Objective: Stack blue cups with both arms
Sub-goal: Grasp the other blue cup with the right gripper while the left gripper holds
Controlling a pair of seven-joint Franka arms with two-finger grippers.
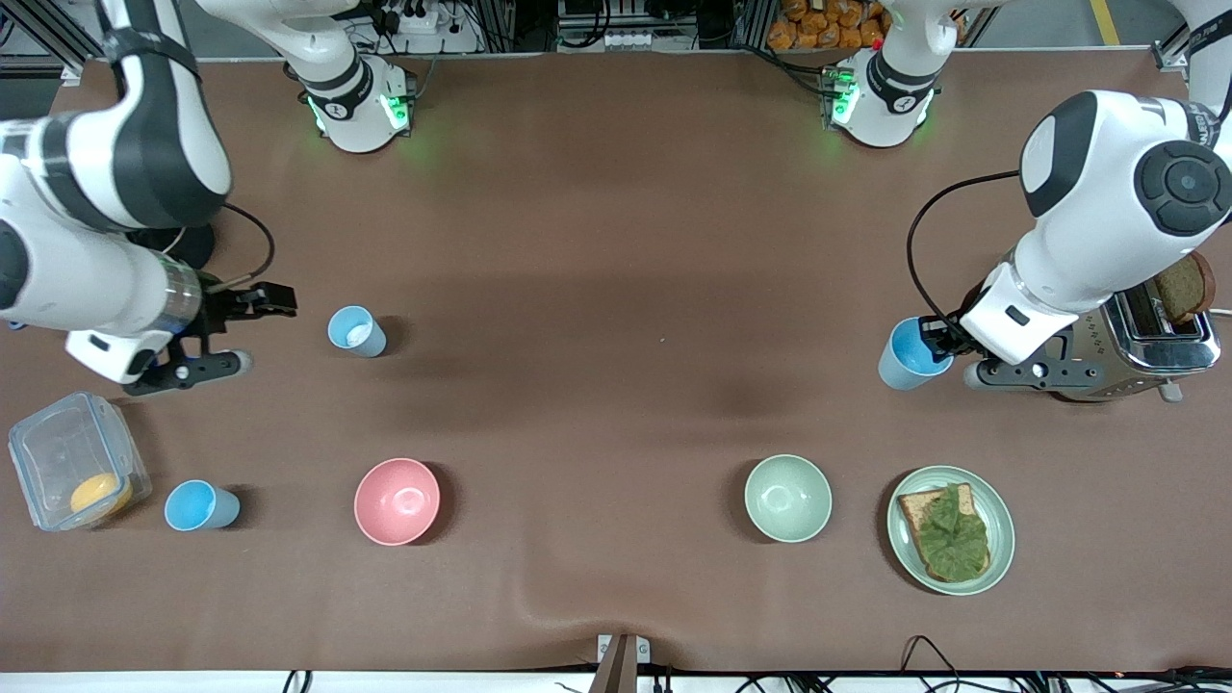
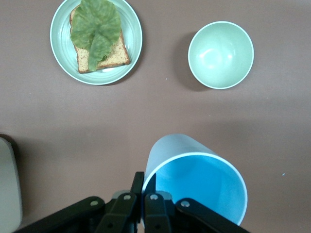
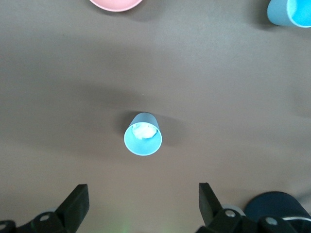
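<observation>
One blue cup (image 1: 909, 354) is near the left arm's end of the table, beside the toaster. My left gripper (image 1: 936, 337) is shut on its rim, one finger inside and one outside; the left wrist view shows this cup (image 2: 194, 177) tipped, with its bright inside showing, and the gripper (image 2: 144, 187) pinching its wall. A second blue cup (image 1: 356, 330) stands upright toward the right arm's end. My right gripper (image 1: 269, 334) is open beside it and apart from it; the right wrist view shows that cup (image 3: 143, 134) ahead of the open gripper (image 3: 143, 199). A third blue cup (image 1: 200, 505) stands nearer the front camera.
A pink bowl (image 1: 397, 500), a pale green bowl (image 1: 787, 498) and a green plate (image 1: 1001, 510) with toast and a lettuce leaf lie along the front. A toaster (image 1: 1145, 342) holding bread stands under the left arm. A clear lidded box (image 1: 67, 452) sits beside the third cup.
</observation>
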